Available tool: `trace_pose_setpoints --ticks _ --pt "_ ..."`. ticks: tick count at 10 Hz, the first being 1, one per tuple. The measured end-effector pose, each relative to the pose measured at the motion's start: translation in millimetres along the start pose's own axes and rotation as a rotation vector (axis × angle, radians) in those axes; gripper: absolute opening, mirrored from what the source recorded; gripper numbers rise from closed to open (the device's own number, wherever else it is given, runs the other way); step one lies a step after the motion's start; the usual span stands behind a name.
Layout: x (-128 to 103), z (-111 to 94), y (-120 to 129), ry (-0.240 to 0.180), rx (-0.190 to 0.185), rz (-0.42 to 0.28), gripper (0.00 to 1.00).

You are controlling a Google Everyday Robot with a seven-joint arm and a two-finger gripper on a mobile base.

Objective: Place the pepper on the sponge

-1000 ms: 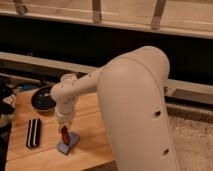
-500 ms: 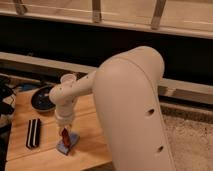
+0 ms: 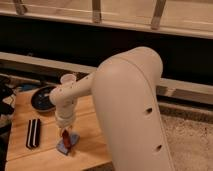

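Observation:
The pepper (image 3: 66,137) is a small dark red piece standing upright just under my gripper (image 3: 66,133), which is shut on it. Its lower end meets the top of the light blue sponge (image 3: 68,146). The sponge lies flat on the wooden table (image 3: 90,145) near the front edge. My pale arm comes in from the right and bends down over the sponge, hiding the table behind it.
A black block with a white stripe (image 3: 33,133) lies to the left of the sponge. A round dark bowl (image 3: 42,98) sits at the back left of the table. Right of the table is speckled floor (image 3: 187,145). A dark wall with a ledge runs behind.
The gripper has come down a little with the pepper, closer onto the sponge. The sponge, block and bowl have not moved.

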Motion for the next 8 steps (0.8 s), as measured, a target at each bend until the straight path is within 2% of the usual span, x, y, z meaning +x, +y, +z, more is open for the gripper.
trace_pose_setpoints --ticks 5,8 --pt "3.3 6.3 0.3 0.007 -0.003 0.0 0.11" --pt "6.0 8.9 -0.6 0.011 -0.008 0.003 0.43"
